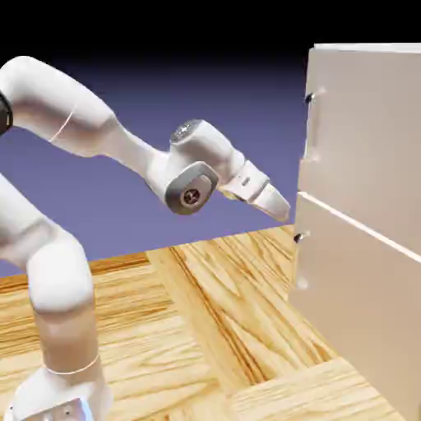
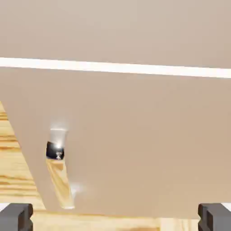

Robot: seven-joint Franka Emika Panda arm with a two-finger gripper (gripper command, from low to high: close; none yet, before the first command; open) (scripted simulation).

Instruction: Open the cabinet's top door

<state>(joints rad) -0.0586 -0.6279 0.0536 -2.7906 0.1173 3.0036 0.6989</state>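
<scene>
The cabinet [image 1: 362, 222] is seen at the table's [image 1: 205, 329] right edge, its top door [image 1: 366, 131] shut. The gripper [image 1: 279, 207] is held just before the seam between both doors, fingers [image 2: 16, 215] spread, nothing pinched. No writing can be read.

Pretty clearly a simulated test scene: rendered wood-grain bench [image 1: 214, 312], flat blue-violet backdrop [image 1: 164, 107], plain beige cabinet [image 1: 370, 205], nothing homey.
</scene>
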